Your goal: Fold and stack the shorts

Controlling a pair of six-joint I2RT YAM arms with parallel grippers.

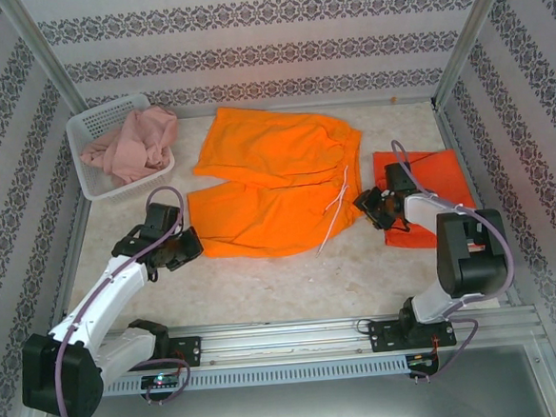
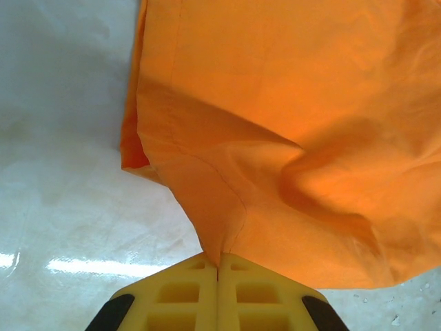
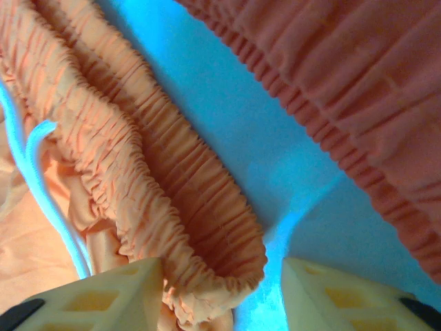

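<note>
The bright orange shorts lie spread out in the middle of the table, their white drawstring trailing toward the front. My left gripper is shut on their front-left leg corner; in the left wrist view the cloth runs into the closed jaws of that gripper. My right gripper stands open at the waistband's front end. In the right wrist view the gathered waistband sits between the fingers of the right gripper, against the left one. The red-orange shorts lie folded at the right. The dusty pink shorts are bunched in the basket.
The white mesh basket stands at the back left corner. Patterned walls and metal posts close in the table on three sides. The red-orange waistband lies close to the right gripper. Bare tabletop runs along the front between the arms.
</note>
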